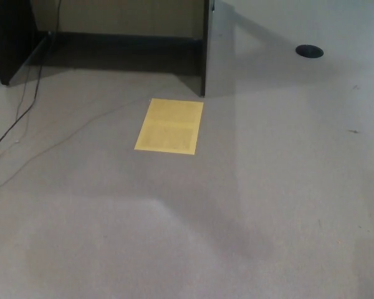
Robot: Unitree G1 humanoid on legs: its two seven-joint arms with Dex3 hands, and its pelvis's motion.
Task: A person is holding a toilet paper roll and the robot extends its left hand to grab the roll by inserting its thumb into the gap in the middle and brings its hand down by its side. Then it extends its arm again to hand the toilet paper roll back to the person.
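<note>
The head view holds no toilet paper roll and no part of either hand or arm at this moment. No person shows either. Only the grey carpeted floor (249, 205) lies below the camera.
A yellow sheet (169, 126) lies flat on the carpet in the middle. Behind it stands a dark desk with an upright panel (204, 47) and a dark side panel (9, 37) at far left. Thin cables (25, 103) trail over the floor at left. A dark round disc (309, 51) sits at upper right.
</note>
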